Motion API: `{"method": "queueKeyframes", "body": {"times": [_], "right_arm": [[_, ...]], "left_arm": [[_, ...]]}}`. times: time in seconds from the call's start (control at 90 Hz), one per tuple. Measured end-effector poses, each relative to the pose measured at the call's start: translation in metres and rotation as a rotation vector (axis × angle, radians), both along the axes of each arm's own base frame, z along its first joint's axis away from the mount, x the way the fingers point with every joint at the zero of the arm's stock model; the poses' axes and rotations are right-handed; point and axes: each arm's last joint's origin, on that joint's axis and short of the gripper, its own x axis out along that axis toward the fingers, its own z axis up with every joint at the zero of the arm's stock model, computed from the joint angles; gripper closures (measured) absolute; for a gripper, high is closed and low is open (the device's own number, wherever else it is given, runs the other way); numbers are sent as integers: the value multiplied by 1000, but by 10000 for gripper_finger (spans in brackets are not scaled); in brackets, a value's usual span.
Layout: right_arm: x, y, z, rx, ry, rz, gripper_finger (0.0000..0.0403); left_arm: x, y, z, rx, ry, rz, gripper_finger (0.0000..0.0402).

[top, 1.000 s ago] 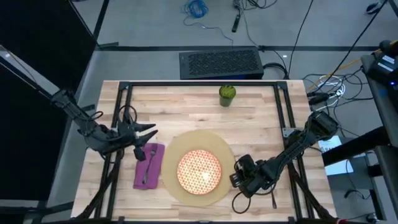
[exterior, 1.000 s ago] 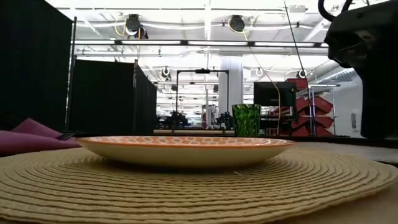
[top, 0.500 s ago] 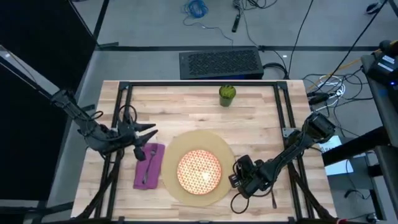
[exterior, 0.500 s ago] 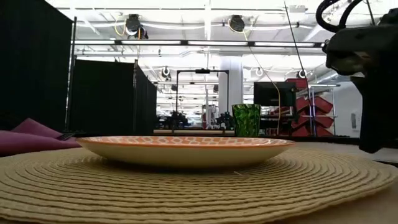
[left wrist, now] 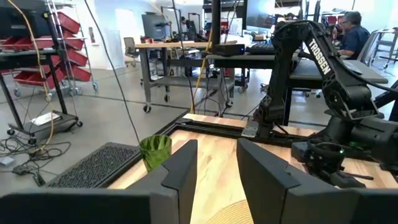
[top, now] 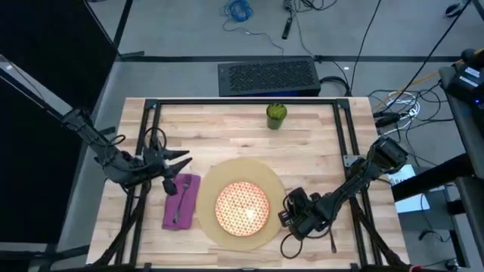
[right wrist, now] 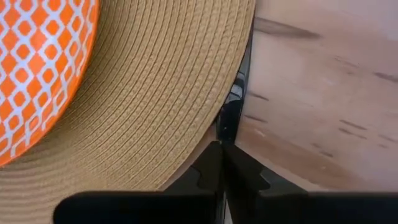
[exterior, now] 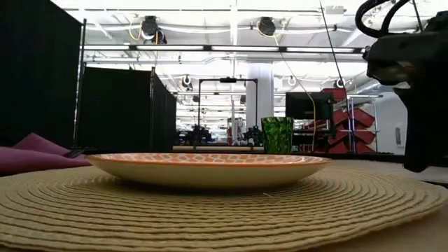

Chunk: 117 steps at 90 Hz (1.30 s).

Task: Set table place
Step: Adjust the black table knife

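Note:
The round tan place mat [top: 261, 175] lies near the front of the wooden table [top: 227, 128]. An orange-and-cream lattice plate [top: 242, 208] rests on its middle. A purple napkin [top: 181, 202] lies just left of the mat, with a fork [top: 178, 198] lying on it. My left gripper [top: 181, 160] hangs open above the napkin's far end. My right gripper [top: 290, 225] is low beside the mat's right rim [right wrist: 186, 93], shut on a thin dark utensil [right wrist: 233, 106]. My right gripper pinches the dark utensil [right wrist: 225, 134] partway along between its two shut fingers [right wrist: 208, 163], coming from above and pointing down. The utensil runs on from the fingertips along the mat's right rim, over the bare wood. Whether it touches the table does not show.
A green glass cup [top: 276, 115] stands at the far middle of the table. Another thin dark utensil [top: 333, 242] lies on the wood near the front right. Black frame bars [top: 342, 143] run along the table's sides. Bare wood lies between the cup and the mat.
My right gripper has gone down beside the mat's right rim, then kept still. The left arm has not moved.

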Motion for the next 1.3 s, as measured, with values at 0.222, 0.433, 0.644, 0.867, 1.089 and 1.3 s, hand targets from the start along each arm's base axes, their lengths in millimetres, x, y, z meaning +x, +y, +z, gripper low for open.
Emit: {"method": "queueKeyframes", "body": {"times": [0.222, 0.433, 0.644, 0.867, 1.089, 1.3], "right_arm": [[4, -8, 0, -11, 22, 9, 403], [6, -9, 0, 1, 29, 16, 403], [6, -9, -2, 18, 45, 18, 403], [11, -14, -4, 25, 68, 32, 403], [12, -20, -4, 24, 88, -10, 403], [10, -22, -5, 24, 104, -50, 403]], "left_arm": [[0, 0, 0, -3, -3, 0, 302], [0, 0, 0, -2, -3, 0, 302], [0, 0, 0, -3, -3, 0, 302], [0, 0, 1, -6, -5, 0, 302], [0, 0, 0, -6, -5, 0, 302], [0, 0, 0, -6, -5, 0, 302]]}}
